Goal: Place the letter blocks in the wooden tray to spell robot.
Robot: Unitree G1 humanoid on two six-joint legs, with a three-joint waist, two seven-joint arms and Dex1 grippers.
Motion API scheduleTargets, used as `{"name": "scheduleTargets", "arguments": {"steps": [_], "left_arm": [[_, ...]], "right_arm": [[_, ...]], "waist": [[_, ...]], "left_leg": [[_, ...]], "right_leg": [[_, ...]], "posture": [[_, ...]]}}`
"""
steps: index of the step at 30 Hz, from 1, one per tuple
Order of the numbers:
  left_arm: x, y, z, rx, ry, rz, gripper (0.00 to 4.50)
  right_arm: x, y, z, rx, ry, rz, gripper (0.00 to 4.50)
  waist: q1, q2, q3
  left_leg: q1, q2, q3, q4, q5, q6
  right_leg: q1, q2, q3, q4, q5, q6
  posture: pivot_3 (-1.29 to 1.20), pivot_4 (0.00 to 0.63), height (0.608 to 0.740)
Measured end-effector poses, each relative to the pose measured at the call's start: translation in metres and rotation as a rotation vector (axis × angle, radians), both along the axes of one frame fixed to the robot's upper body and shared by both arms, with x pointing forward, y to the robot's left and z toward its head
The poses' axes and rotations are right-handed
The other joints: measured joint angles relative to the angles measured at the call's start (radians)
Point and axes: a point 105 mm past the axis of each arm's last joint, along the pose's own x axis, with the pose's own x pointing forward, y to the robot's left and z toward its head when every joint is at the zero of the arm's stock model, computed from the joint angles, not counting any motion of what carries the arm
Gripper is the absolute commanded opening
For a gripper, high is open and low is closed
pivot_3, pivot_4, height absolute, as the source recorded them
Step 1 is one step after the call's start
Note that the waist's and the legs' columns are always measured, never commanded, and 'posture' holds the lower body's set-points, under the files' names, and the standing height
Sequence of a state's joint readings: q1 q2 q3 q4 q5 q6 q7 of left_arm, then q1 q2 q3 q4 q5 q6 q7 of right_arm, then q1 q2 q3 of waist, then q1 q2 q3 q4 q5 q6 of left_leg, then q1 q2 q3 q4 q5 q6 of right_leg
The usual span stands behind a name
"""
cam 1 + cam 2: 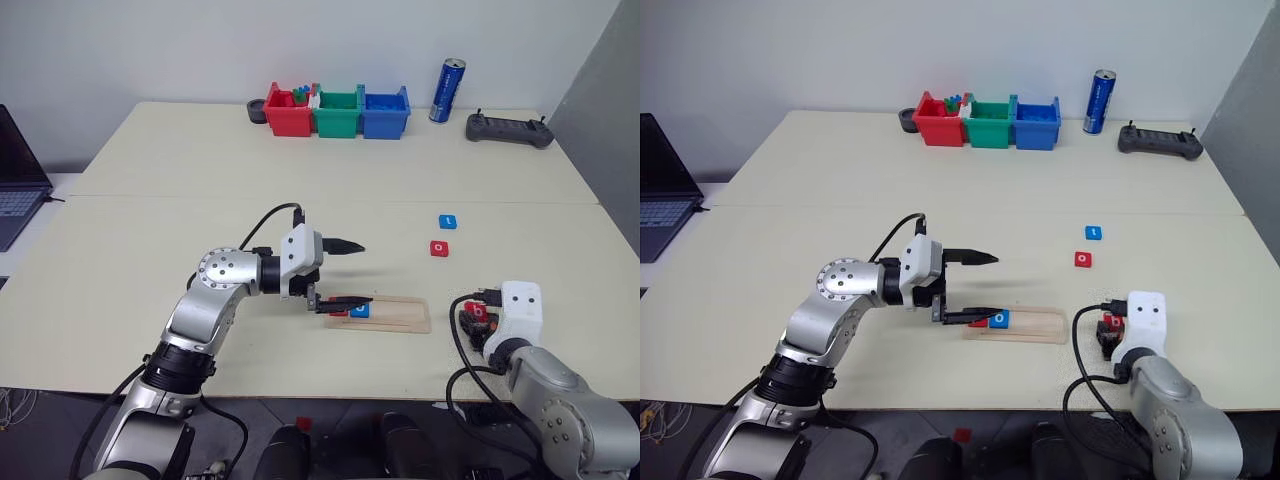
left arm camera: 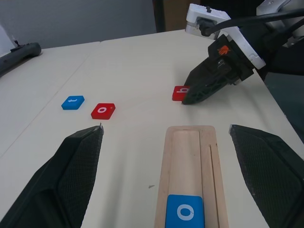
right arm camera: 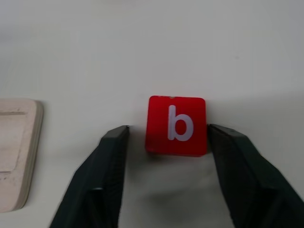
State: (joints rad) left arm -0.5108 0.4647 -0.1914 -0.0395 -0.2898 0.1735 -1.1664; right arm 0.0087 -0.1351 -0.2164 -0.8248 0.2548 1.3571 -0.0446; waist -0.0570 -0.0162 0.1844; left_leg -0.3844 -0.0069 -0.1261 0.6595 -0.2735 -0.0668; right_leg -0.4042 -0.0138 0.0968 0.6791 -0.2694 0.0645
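The wooden tray lies near the front edge of the table, with a red letter block and a blue "o" block at its left end. My left gripper hovers open over that end, one finger on each side of the tray. A red "b" block lies flat on the table to the right of the tray. My right gripper is open around it, with a gap at one finger. A red "o" block and a blue "t" block lie further back.
Red, green and blue bins stand at the far edge beside a dark round holder. A blue can and a black controller sit at the back right. A laptop is at the far left.
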Motion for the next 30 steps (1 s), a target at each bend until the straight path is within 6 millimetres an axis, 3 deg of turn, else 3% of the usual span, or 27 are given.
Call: {"name": "scheduleTargets", "arguments": {"steps": [3,6,9,13,15,17,20,25,30], "left_arm": [[0.000,0.000,0.000,0.000,0.001,0.001,4.50],[0.001,0.000,-0.001,-0.001,0.000,0.003,4.50],[0.001,-0.001,-0.001,-0.008,0.002,0.005,4.50],[0.004,-0.002,0.002,-0.011,-0.005,0.007,4.50],[0.006,-0.002,0.001,-0.015,-0.004,0.007,4.50],[0.006,-0.001,-0.001,-0.013,-0.003,0.002,4.50],[0.005,-0.001,-0.001,-0.011,-0.005,-0.005,4.50],[0.001,-0.005,-0.003,0.000,-0.007,-0.039,4.50],[0.001,-0.005,-0.003,0.002,-0.008,-0.044,4.50]], "right_arm": [[0.003,-0.002,0.003,-0.013,-0.006,0.000,4.46],[0.013,-0.013,0.015,-0.065,-0.046,-0.029,4.46],[0.033,-0.016,0.050,-0.110,-0.184,-0.023,4.46],[0.065,-0.003,0.105,-0.183,-0.398,0.246,4.46],[0.071,0.004,0.114,-0.228,-0.447,0.429,4.46],[0.073,0.005,0.108,-0.281,-0.439,0.636,4.46],[0.065,-0.002,0.084,-0.293,-0.354,0.895,4.46],[0.051,-0.012,0.055,-0.274,-0.216,1.168,4.46],[0.039,-0.028,0.031,-0.274,-0.054,1.303,4.46]], "waist": [[0.000,0.000,0.000],[0.000,0.000,0.000],[-0.003,0.000,0.000],[-0.003,0.001,0.001],[0.001,0.000,0.001],[0.004,0.000,0.002],[0.004,-0.001,0.002],[-0.001,-0.001,0.002],[0.000,-0.001,0.002]], "left_leg": [[0.000,0.000,0.000,0.000,0.000,0.000],[0.000,0.000,0.001,0.000,0.000,0.000],[0.000,0.000,0.001,0.000,0.000,0.000],[0.000,0.000,0.001,0.000,0.000,0.000],[-0.001,-0.001,0.001,-0.001,0.000,0.000],[-0.002,-0.001,0.001,-0.001,-0.001,0.001],[-0.003,-0.002,0.002,-0.001,-0.001,0.002],[-0.001,-0.001,0.002,0.000,-0.001,0.002],[-0.001,-0.001,0.002,0.001,-0.001,0.002]], "right_leg": [[0.000,0.000,0.000,0.000,0.000,0.000],[0.000,0.000,0.000,0.000,0.000,0.000],[-0.001,0.000,0.000,0.000,0.000,0.000],[0.000,0.000,0.000,-0.001,0.000,0.000],[0.000,0.000,-0.001,-0.003,0.000,0.000],[0.000,-0.001,-0.001,-0.005,0.000,0.000],[0.000,-0.002,-0.001,-0.006,0.000,0.000],[0.000,-0.002,0.000,-0.004,0.000,0.000],[0.000,-0.002,0.000,-0.003,0.000,0.000]], "posture": [[0.00,0.150,0.740],[0.00,0.150,0.740],[0.00,0.150,0.740],[0.00,0.150,0.740],[0.00,0.150,0.740],[0.00,0.150,0.740],[0.00,0.150,0.740],[0.00,0.150,0.740],[0.00,0.150,0.740]]}}
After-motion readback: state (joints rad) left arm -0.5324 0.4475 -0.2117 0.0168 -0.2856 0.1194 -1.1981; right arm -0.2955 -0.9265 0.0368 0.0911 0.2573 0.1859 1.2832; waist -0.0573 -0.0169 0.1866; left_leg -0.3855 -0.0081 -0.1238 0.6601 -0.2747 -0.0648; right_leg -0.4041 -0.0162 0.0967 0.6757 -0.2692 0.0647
